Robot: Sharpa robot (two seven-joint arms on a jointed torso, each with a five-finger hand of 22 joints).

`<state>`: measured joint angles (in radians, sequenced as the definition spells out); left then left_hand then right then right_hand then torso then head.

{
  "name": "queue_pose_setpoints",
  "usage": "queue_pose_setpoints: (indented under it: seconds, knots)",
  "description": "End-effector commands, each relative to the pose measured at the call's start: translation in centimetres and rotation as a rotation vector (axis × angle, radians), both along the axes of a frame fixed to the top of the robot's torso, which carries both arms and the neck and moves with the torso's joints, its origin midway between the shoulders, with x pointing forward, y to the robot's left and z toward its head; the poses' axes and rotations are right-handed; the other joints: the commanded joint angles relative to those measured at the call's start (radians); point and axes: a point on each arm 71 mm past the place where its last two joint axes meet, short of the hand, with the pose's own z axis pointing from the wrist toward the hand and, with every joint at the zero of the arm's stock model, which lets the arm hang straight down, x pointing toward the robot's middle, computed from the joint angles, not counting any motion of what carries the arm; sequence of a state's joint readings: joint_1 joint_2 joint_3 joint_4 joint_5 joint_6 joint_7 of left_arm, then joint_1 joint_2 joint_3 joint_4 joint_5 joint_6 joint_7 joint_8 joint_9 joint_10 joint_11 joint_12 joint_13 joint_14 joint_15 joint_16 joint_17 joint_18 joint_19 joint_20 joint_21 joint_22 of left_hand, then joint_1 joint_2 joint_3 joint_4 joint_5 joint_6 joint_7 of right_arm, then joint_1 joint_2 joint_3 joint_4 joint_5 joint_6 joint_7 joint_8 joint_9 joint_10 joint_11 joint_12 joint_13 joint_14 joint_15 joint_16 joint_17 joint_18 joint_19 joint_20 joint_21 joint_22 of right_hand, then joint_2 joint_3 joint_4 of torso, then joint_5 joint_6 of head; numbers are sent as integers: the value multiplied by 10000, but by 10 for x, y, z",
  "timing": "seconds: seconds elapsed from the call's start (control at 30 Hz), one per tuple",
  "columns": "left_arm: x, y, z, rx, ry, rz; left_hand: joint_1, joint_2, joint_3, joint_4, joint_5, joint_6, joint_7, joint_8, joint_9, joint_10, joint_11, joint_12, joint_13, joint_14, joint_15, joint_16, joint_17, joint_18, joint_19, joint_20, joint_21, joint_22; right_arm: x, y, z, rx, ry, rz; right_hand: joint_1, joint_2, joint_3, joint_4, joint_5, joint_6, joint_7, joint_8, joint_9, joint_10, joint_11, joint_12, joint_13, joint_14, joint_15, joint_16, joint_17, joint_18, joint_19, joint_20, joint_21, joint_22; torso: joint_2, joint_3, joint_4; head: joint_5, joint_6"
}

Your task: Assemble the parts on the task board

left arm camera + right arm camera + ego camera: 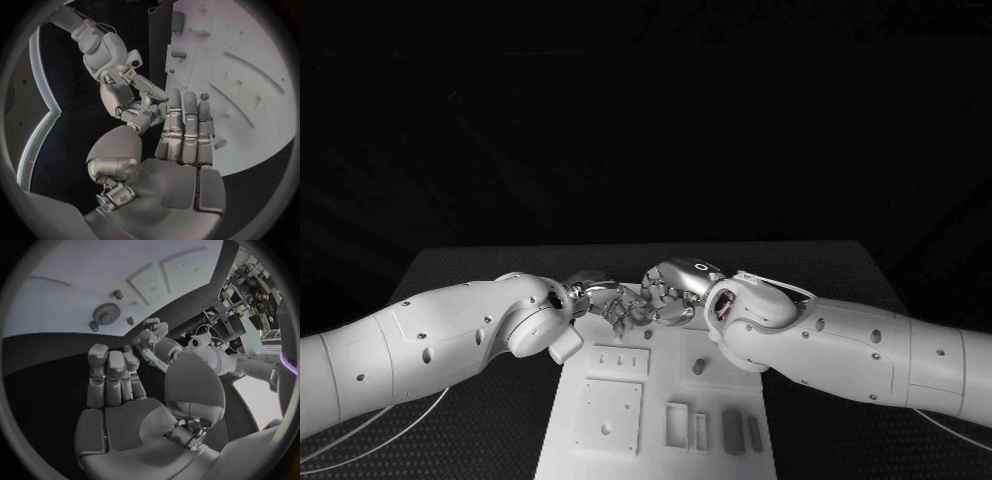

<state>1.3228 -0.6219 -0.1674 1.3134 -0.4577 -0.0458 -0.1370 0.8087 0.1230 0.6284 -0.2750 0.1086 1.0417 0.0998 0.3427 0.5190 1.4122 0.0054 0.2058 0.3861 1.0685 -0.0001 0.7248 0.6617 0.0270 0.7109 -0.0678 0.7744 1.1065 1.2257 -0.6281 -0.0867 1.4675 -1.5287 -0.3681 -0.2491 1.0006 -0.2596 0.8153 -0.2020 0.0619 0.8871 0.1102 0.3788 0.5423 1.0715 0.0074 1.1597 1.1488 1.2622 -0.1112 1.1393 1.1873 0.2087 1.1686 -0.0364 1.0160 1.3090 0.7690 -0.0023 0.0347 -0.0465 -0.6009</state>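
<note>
The white task board (661, 400) lies lengthwise in the middle of the black table. My two hands meet over its far end. My left hand (600, 300) has its fingers (184, 127) stretched straight side by side, thumb apart, with nothing in them. My right hand (672, 290) faces it closely; its fingers (112, 372) are bent at the tips, thumb wide apart, palm bare. A round toothed grey part (106, 314) and a small peg (117, 294) sit on the board near the hands. Another grey part (700, 367) lies mid-board.
Flat square plates (610, 412) and narrow upright grey pieces (733, 430) occupy the board's near end. The black table (473, 270) extends on both sides of the board. Cables (387, 425) hang beneath my left arm.
</note>
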Motion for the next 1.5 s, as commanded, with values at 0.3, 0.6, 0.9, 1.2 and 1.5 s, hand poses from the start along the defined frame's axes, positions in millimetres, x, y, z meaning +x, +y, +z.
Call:
queue_pose_setpoints:
  seconds: [0.3,0.6,0.9,1.2,1.5]
  knots:
    - [0,3,1,1287,-1026,-548,40,-28,-17,-38,-383,300,-219,56,240,420,-290,659,414,395,-304,740,259,-71,382,-548,449,240,17,-55,2,1167,-269,-1023,-21,-306,-1403,158,598,-728,604,-1006,-508,-1861,517,-37,-221,-786,618,-198,10,531,-754,156,-439,86,-7,6,2,63,-27]
    - [-3,7,-2,2639,-1182,-937,76,-18,-135,36,-54,448,-524,-2,774,-48,-737,5128,3828,873,-1377,3560,1311,125,1419,-1334,1936,975,39,-105,9,1672,-320,-2190,305,-238,-1344,326,1118,-642,593,-972,-584,-1876,510,105,-358,-813,611,-166,-25,531,-764,203,-472,110,-12,32,-24,133,-104]
    - [-6,6,-5,4359,-1129,-1226,173,-93,-118,-67,325,568,-724,-12,1028,271,-919,6617,4792,1843,-1889,4631,1465,418,2486,-1824,2871,1225,47,-115,14,1929,-313,-2499,442,-180,-1328,366,1531,-602,583,-960,-637,-1871,499,215,-427,-807,600,-127,-42,531,-754,213,-464,136,-10,42,-4,136,-256]
    - [-11,-4,-1,5376,-2317,-1459,54,-168,5,-60,564,709,-783,-35,1195,107,-977,6987,5029,2084,-1967,5012,1393,469,2780,-1946,3112,1266,48,-113,16,2012,-291,-2435,458,-151,-1326,391,1614,-592,582,-957,-655,-1880,499,241,-455,-811,600,-120,-50,531,-756,219,-465,141,2,0,17,95,-471]
    - [-19,-5,-6,6067,-2684,-1793,-30,-190,80,-95,1007,836,-829,-18,1305,91,-1022,7118,5065,2123,-2007,5164,1332,479,2862,-1974,3160,1298,48,-113,16,2036,-269,-2422,485,-138,-1320,393,1674,-588,582,-957,-670,-1891,498,257,-478,-816,599,-117,-57,531,-759,221,-467,145,-4,2,22,111,-624]
